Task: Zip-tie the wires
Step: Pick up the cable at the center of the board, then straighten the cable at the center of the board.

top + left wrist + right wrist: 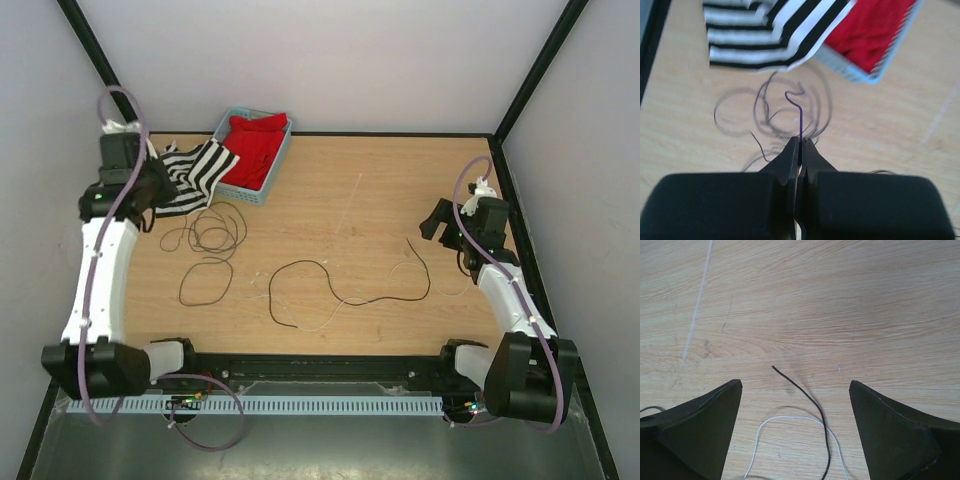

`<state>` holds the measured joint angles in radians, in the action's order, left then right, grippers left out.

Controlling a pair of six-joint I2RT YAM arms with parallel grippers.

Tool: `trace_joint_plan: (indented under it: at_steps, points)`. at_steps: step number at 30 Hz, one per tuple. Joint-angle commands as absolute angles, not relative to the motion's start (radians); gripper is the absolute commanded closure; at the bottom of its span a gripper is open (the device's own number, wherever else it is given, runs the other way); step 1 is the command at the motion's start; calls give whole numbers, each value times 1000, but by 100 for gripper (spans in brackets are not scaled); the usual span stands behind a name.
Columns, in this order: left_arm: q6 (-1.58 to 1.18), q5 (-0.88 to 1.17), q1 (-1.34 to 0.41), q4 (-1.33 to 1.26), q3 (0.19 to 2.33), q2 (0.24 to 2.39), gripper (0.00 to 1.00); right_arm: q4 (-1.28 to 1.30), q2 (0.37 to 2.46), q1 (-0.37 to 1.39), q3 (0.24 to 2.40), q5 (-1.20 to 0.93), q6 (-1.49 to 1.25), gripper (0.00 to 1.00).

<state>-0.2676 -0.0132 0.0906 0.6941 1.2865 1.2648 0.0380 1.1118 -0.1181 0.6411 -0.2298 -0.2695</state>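
A wire (802, 117) is pinched in the clenched left end effector (800, 146) near the table's (360, 200) far-left corner, while a black wire (812, 404) is framed lengthwise by the released right end effector (795, 385).

Soft, even light from overhead fills the white-walled enclosure, leaving the wooden table (350, 200) uniformly bright with only faint shadows. In the left wrist view the black fingers (787, 162) at 6 o'clock are dark and featureless, while the wires (770, 120) at centre and the striped cloth (765, 35) at 12 o'clock are blurred. The right wrist view is crisp, its wood grain sharp, with a pale shadow beside the black strand (825, 427) toward 6 o'clock.
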Motion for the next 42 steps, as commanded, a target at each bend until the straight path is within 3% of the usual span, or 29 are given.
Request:
trace_joint_plan:
  at_steps: [1, 7, 12, 23, 35, 42]
  points:
    - [-224, 126, 103, 710, 1425, 1187, 100, 1, 1094, -121, 651, -343, -304, 0]
    - [-275, 406, 103, 711, 1625, 1203, 100, -98, 1045, -119, 677, -566, -439, 1]
    - [-356, 583, 103, 710, 1822, 1274, 100, -125, 983, -115, 690, -604, -468, 1]
    - [-537, 731, 102, 708, 2386, 1508, 100, -209, 948, -112, 679, -664, -538, 0]
    - [-659, 826, -24, 668, 2481, 1579, 100, -461, 888, -78, 618, -711, -694, 1]
    - [-658, 864, -147, 660, 2373, 1532, 100, -512, 864, 108, 620, -617, -526, 1]
